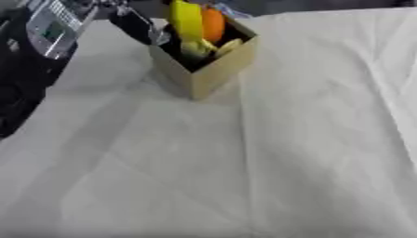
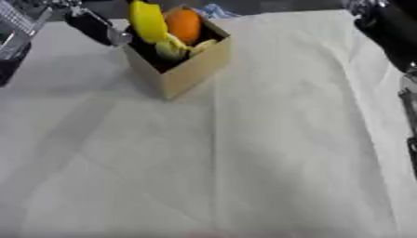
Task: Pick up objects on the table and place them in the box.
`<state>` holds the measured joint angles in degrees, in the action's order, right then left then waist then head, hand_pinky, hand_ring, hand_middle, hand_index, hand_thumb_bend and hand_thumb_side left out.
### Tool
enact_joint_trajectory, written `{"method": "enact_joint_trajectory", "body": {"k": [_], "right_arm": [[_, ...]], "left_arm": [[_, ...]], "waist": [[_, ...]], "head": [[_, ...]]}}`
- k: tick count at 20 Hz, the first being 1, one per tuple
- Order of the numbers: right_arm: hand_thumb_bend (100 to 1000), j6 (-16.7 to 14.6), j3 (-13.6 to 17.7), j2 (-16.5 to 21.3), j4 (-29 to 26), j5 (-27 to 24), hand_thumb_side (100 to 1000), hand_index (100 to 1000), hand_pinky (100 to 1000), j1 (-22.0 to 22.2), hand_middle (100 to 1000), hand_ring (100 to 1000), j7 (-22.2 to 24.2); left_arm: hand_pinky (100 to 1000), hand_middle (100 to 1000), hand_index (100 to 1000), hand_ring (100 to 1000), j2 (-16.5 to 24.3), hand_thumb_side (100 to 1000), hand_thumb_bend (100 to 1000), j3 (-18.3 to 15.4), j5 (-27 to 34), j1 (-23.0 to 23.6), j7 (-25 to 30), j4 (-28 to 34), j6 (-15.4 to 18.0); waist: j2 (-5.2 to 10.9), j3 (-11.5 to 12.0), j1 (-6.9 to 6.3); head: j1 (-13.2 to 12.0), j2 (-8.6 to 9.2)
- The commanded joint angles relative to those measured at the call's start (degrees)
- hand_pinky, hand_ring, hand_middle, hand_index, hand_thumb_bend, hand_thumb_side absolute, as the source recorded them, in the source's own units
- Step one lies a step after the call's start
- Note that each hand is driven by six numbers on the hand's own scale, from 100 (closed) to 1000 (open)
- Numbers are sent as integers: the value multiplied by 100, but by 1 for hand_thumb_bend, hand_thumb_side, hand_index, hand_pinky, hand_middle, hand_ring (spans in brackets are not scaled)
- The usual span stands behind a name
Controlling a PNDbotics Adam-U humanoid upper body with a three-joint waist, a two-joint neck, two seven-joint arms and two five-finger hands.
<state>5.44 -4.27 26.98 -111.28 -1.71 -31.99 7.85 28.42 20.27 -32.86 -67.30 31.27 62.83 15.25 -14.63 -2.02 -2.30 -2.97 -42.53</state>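
Observation:
An open cardboard box (image 1: 213,65) stands at the far middle of the white-covered table. Inside it is an orange (image 1: 212,23), with pale yellow pieces (image 1: 198,47) in front of it, and a tall yellow object is in the air just above the box. My left hand (image 1: 137,24), black with a silver tip, is at the box's left rim, close to the yellow object. I cannot see whether it touches the object. My right arm (image 2: 389,35) runs up the right edge of the right eye view. Its hand end (image 2: 364,9) is cut by the top edge.
A white cloth (image 1: 244,162) with fold creases covers the table in front of the box. My left arm (image 1: 49,28), with grey and black casing, fills the upper left corner. Something blue (image 2: 213,10) shows behind the box.

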Motion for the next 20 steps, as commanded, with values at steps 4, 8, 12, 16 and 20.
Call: {"method": "enact_joint_trajectory", "body": {"k": [4,8,12,16,20], "right_arm": [[100,3,10,90,-102,7,645,807,922,-140,634,887,9],[100,5,-4,77,-115,4,644,807,922,-210,634,887,30],[100,12,-8,54,-124,-9,644,807,922,-220,633,887,33],[100,19,-1,51,-130,-18,644,806,922,-198,633,886,28],[100,25,6,44,-129,-24,645,806,922,-164,633,886,20]], "left_arm": [[751,555,690,636,-446,100,106,-709,-998,-470,-622,-1295,236],[755,574,706,652,-772,100,155,-1008,-1725,-604,-1027,-1960,297],[812,739,843,772,-947,186,326,-1155,-2379,-626,-1354,-2330,431],[853,821,941,835,-961,433,498,-1275,-2846,-597,-1609,-2465,402],[856,813,943,830,-911,510,537,-1378,-2785,-559,-1720,-2253,360]], "waist": [[40,-26,23],[-15,-78,32],[-32,-99,29],[-22,-98,25],[11,-76,26]], "head": [[-51,68],[-87,96],[-101,105],[-85,97],[-58,69]]}}
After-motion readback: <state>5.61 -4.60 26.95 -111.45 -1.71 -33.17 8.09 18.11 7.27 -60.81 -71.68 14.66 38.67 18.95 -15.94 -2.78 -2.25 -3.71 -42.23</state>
